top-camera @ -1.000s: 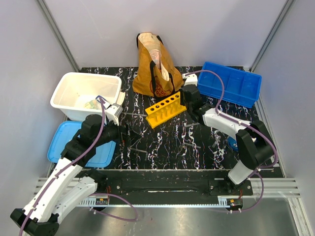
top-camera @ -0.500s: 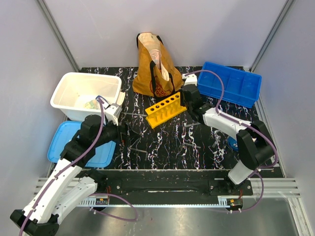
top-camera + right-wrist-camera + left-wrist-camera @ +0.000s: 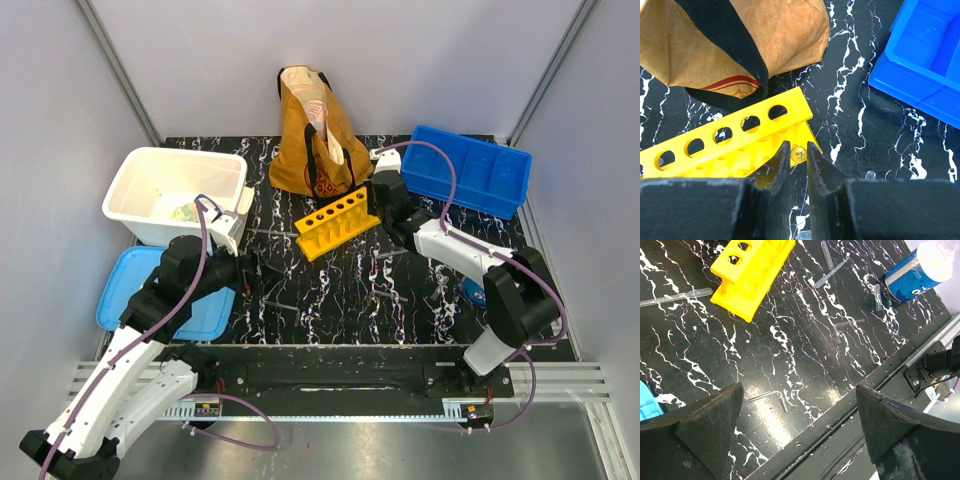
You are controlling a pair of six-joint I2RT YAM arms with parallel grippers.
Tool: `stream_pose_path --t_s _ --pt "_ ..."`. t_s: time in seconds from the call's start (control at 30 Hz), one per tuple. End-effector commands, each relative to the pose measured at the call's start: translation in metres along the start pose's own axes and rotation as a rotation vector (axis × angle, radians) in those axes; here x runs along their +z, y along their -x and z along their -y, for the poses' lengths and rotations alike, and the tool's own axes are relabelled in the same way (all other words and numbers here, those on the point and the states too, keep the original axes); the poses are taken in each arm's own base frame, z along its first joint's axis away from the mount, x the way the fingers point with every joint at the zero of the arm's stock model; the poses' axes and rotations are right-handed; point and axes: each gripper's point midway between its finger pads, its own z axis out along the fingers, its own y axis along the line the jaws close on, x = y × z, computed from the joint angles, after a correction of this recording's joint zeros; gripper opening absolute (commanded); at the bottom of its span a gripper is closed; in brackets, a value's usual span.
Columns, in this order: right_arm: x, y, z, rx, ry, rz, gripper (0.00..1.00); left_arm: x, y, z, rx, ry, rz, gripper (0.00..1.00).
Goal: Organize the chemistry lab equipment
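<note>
The left arm (image 3: pixel 180 270) slides a touch to its own left and back toward the near edge of the table (image 3: pixel 330 300). The right arm (image 3: pixel 450 245) shifts a shade to its own right, bringing the right gripper (image 3: pixel 799 148) and the small clear tube (image 3: pixel 799 154) between its fingers slightly farther from the tote bag (image 3: pixel 310 140)

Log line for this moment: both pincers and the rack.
left pincer: open, empty | right pincer: shut on small clear tube | yellow test-tube rack: visible holes empty
</note>
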Motion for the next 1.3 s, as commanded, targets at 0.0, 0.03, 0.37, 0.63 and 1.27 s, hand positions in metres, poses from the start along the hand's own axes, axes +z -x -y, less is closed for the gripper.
stream_pose_path --t_s 0.0,0.03,0.37,0.63,1.27 --pt "0.004 0.028 -0.006 0.005 0.02 0.07 0.22 -0.001 0.014 0.001 0.017 0.005 0.052 0.99" --pt "0.005 0.027 -0.007 0.001 0.021 0.068 0.22 -0.001 0.014 0.001 0.016 0.007 0.052 0.99" --pt "0.018 -0.004 -0.015 0.026 0.049 0.009 0.22 0.001 0.013 -0.001 0.014 0.015 0.043 0.99" --pt "0.028 -0.024 -0.014 0.018 0.034 -0.026 0.26 0.002 0.012 -0.001 0.011 0.015 0.038 0.99" --pt "-0.013 -0.018 0.059 0.159 -0.209 -0.189 0.44 0.0 0.014 0.003 0.016 -0.004 0.047 0.99"
